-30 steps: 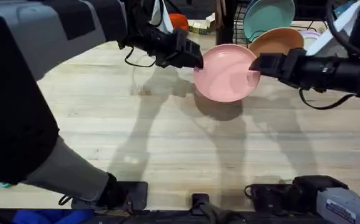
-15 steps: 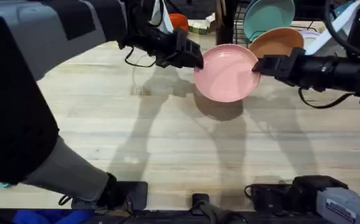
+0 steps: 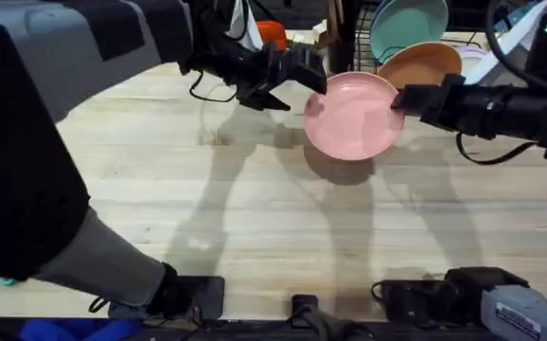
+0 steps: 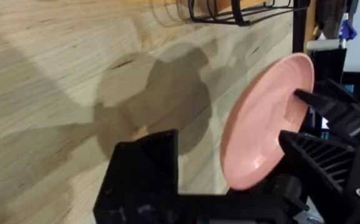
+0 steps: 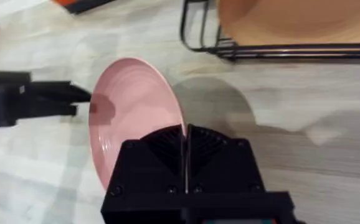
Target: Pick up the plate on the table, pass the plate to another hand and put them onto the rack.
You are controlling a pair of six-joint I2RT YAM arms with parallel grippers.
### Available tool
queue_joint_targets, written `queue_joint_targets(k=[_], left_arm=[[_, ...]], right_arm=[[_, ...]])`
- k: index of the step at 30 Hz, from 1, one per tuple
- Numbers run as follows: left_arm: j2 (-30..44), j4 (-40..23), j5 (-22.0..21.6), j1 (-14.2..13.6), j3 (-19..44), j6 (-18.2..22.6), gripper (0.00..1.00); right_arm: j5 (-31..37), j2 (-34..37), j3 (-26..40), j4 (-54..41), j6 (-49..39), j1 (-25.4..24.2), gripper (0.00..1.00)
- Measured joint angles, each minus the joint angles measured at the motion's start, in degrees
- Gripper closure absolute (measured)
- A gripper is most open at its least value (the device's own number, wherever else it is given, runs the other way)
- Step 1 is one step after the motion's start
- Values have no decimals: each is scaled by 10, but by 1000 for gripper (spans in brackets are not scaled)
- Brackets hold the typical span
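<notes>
The table (image 3: 255,218) is big, pale wood w/ plank lines, and dark arm shadows lie on it. The rack (image 3: 368,52) is black wire at the far side, w/ a teal plate (image 3: 406,24) and an orange-tan plate (image 3: 423,64) standing in it. In the right wrist view the rack's (image 5: 273,51) wire edge shows w/ the orange-tan plate (image 5: 292,18) in it.

The plate (image 3: 354,116) is pale pink and is up in the air over the table, just in front of the rack, between both arms. Its shadow is on the wood under it.

The right gripper (image 3: 398,98) pinches the plate's right rim. In the right wrist view its two fingers press the pink edge (image 5: 133,112) thin between them, and the plate is held on its edge.

The left gripper (image 3: 302,76) is at the plate's left side, fingers spread apart, not touching the plate. In the left wrist view its fingers (image 4: 142,168) are wide open, w/ the plate (image 4: 264,124) in the gap, and the right gripper (image 4: 329,134) is on the far rim.

What changed: half a sec ago the left gripper had the plate's left rim; now it has let go and opened wide. The plate has moved a little to the right, closer to the rack. The right gripper is still clamped on it.
</notes>
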Motion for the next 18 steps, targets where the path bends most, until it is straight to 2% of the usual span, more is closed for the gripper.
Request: queue_joint_targets(k=[4,10,14,18], left_arm=[[0,0,20,9,0,-7,6],[0,1,74,49,0,-14,6],[-4,13,69,63,0,-15,6],[-36,29,28,61,0,-15,6]], right_arm=[[31,0,0,17,-1,0,973],[47,0,0,51,-28,0,973],[66,0,14,30,-64,0,974],[94,0,59,-7,-112,0,974]])
